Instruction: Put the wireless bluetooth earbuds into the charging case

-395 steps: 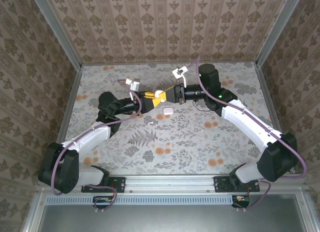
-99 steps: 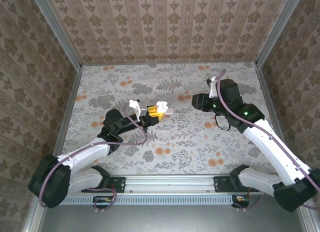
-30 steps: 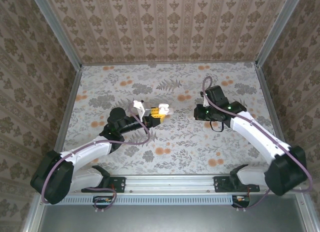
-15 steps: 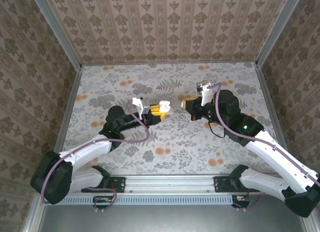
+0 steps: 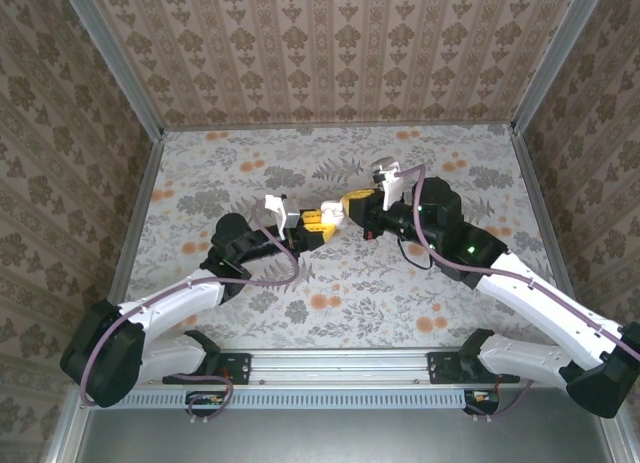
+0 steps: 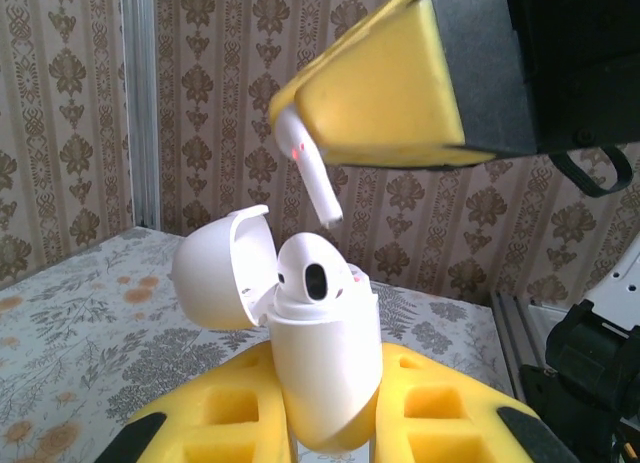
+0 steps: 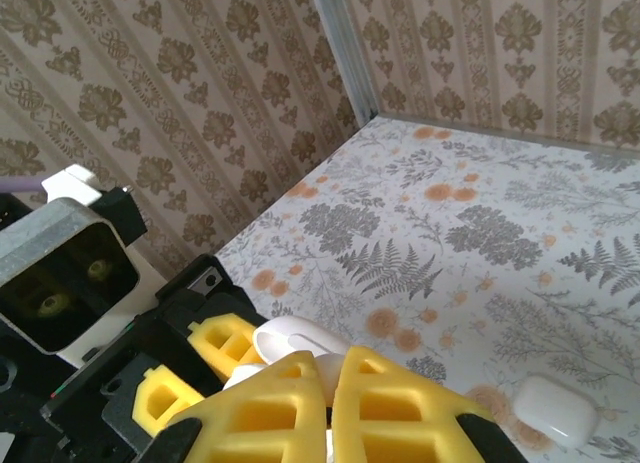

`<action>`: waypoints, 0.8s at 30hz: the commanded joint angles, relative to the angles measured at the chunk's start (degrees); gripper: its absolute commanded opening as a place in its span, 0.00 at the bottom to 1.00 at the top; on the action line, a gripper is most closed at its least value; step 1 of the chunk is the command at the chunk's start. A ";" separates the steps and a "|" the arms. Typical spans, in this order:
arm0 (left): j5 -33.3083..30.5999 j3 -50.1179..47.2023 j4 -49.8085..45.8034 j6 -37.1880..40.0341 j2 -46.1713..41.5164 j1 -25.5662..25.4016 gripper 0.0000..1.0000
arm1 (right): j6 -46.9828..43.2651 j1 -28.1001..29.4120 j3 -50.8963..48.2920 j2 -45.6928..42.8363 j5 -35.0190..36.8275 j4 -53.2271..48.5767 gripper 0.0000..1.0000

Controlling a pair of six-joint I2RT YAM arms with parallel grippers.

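Two tools face each other: the left tool (image 6: 325, 408) clamps the glossy, likely slippery charging case (image 6: 325, 348) by its flanks, hinged open. The right tool (image 5: 352, 205) pinches a light, probably fragile earbud (image 6: 310, 170) by its head, stem just above the case.

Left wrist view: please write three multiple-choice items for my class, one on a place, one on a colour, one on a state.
1. Where is the earbud gripped by the right end effector? A on the table; B above the charging case; C inside the case.
2. What colour are the left end effector's pads? A yellow; B blue; C black.
3. The case's lid is: A shut; B missing; C open.
Answers: B, its stem hangs over the case; A, yellow foam flanks the case; C, the lid is swung back.
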 commanded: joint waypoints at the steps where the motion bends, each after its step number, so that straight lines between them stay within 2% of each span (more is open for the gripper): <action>1: -0.74 1.42 3.07 -1.06 -0.43 -0.49 0.00 | -0.26 0.86 -0.33 -0.04 -1.83 3.01 0.07; 24: -2.06 1.03 3.87 -1.78 -1.30 -0.50 0.00 | -0.21 1.25 -5.14 -1.08 0.13 3.53 0.06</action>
